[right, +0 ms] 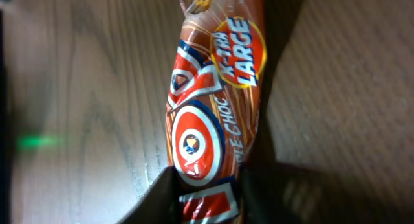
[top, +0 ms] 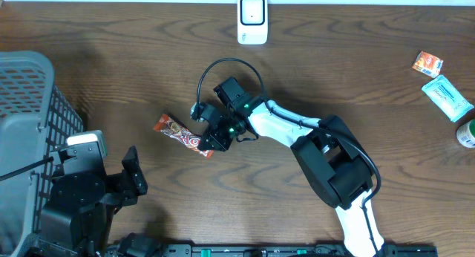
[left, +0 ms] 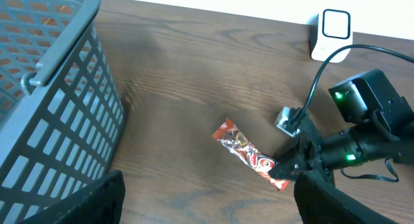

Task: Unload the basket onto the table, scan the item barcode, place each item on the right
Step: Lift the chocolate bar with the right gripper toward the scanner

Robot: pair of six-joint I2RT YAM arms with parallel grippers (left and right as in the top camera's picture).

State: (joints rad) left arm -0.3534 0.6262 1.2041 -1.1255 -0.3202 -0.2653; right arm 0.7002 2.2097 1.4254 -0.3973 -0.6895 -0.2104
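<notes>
Here the bar (top: 182, 135) lies mid-table (top: 356, 71), one end pinched in the closed right gripper (top: 211, 142). The left gripper (left: 207, 208) hangs wide open, empty, beside the basket (top: 30, 116). The scanner (top: 252, 19) stands at the far edge, with a cable (top: 223, 62) looping between it and the bar. Packets (top: 447, 96) lie far right.

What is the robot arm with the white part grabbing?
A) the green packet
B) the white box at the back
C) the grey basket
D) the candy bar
D: the right arm's fingers pinch one end of the candy bar, which lies on the table.
</notes>
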